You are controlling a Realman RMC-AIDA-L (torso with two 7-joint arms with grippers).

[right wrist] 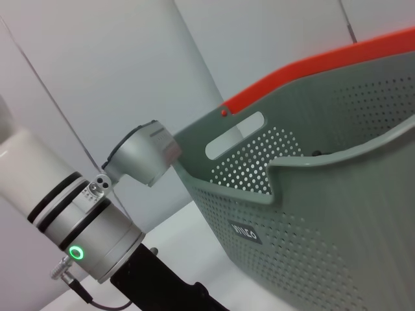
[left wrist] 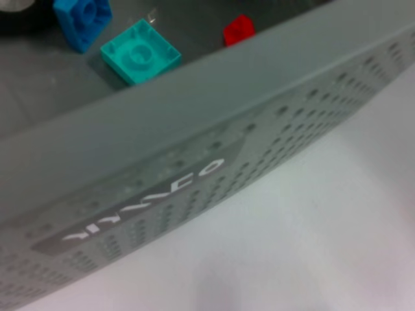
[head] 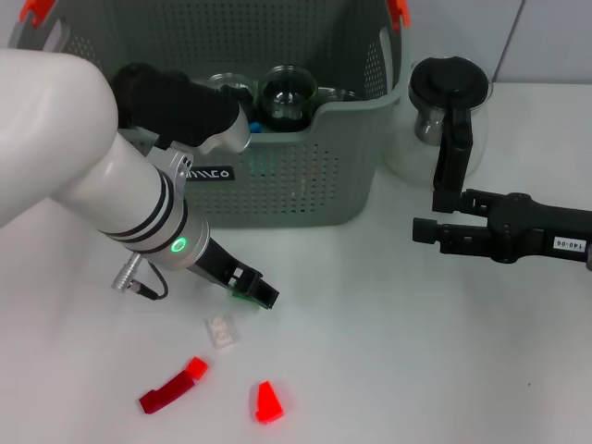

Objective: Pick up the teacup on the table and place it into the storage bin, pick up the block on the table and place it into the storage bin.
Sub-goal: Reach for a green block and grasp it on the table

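The grey perforated storage bin (head: 305, 185) stands at the back centre, and its wall fills the left wrist view (left wrist: 259, 110). A clear glass teacup (head: 287, 92) sits inside it, beside a blue block (left wrist: 81, 19), a teal block (left wrist: 139, 52) and a red block (left wrist: 238, 29). My left gripper (head: 259, 294) is low over the table just in front of the bin. A small green block (head: 242, 295) shows right at its tip. My right gripper (head: 424, 231) hovers at the right, apart from the bin.
A white block (head: 220, 330) and three red pieces (head: 173, 388) (head: 268, 402) lie on the table near the front. A glass jug with a black lid (head: 449, 92) stands right of the bin, behind my right gripper. The left arm's bulk (right wrist: 91, 227) stands close to the bin's side (right wrist: 337, 227).
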